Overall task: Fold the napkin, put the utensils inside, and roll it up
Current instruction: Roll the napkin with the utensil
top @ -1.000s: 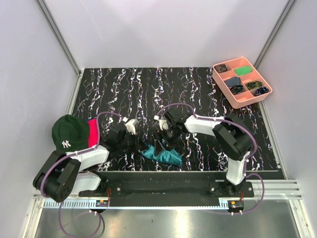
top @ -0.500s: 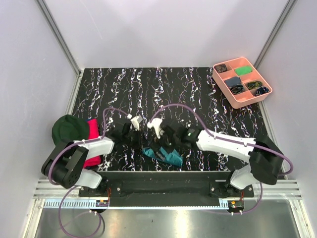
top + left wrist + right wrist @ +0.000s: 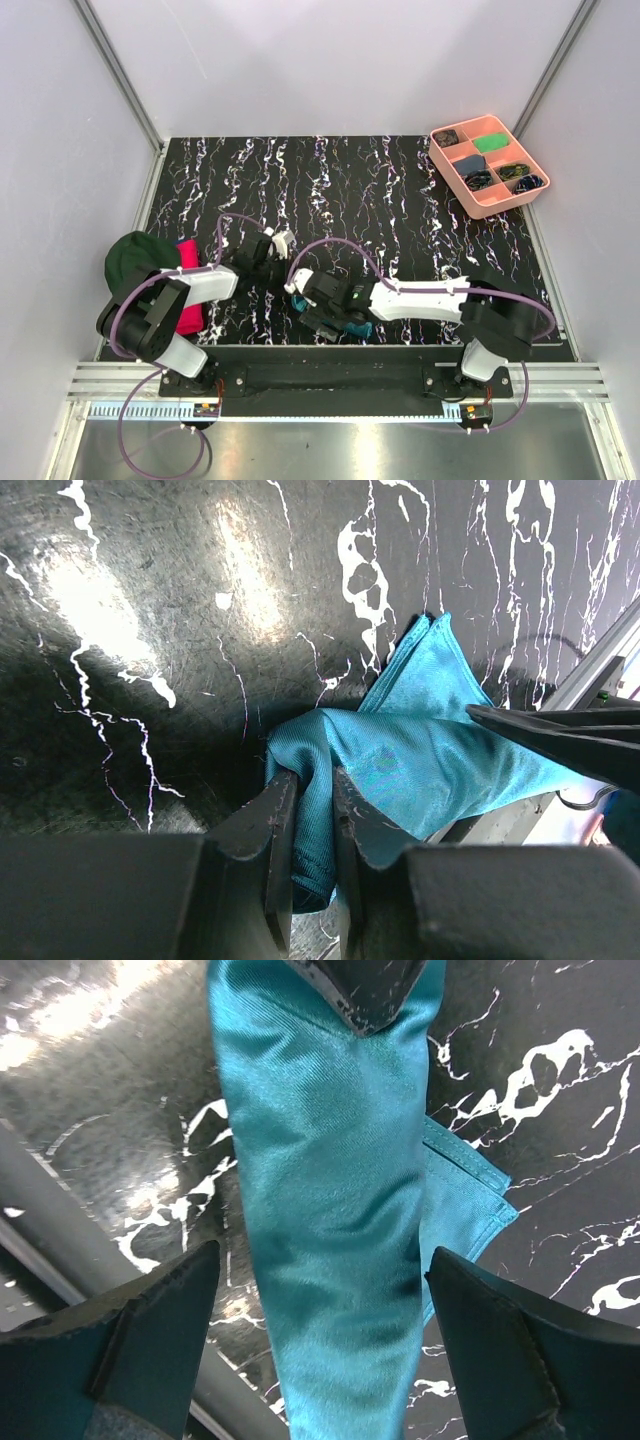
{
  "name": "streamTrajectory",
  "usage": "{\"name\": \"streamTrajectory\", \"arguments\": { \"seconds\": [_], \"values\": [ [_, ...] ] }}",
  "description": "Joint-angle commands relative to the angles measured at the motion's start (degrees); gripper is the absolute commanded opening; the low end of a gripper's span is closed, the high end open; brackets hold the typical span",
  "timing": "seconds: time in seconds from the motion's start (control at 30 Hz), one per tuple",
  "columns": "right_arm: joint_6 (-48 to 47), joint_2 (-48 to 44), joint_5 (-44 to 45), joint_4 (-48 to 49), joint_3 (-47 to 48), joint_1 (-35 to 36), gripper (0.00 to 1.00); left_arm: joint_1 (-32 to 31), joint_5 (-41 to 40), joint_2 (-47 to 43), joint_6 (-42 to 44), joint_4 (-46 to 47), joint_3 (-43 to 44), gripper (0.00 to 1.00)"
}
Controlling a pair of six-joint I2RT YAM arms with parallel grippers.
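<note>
Top view: napkin (image 3: 352, 328) mostly hidden beneath right arm, teal sliver showing at counter's (image 3: 400, 190) near edge. Left end effector (image 3: 312, 790) clamps a bunched fold. Right end effector (image 3: 320, 1260) spread wide, straddling the strip, gap each side. Broad counter stretch separates arms from pink tray (image 3: 488, 165).
</note>
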Motion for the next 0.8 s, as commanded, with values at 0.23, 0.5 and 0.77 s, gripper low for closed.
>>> {"name": "streamTrajectory", "arguments": {
  "seconds": [0.23, 0.5, 0.77],
  "values": [
    [2.97, 6.59, -4.0, -4.54, 5.81, -1.12, 0.62, 1.35, -1.25, -1.48, 1.1, -2.99, 1.85, 0.5],
    [4.99, 7.12, -19.63, -3.32, 4.68, -5.52, 0.45, 5.05, -9.51, -13.17, 1.1, -5.28, -1.92, 0.72],
    [6.66, 4.49, -33.45, 2.92, 0.9, -11.84, 0.41, 5.49, -7.41, -20.91, 0.04, 1.47, -8.17, 0.71]
  ]
}}
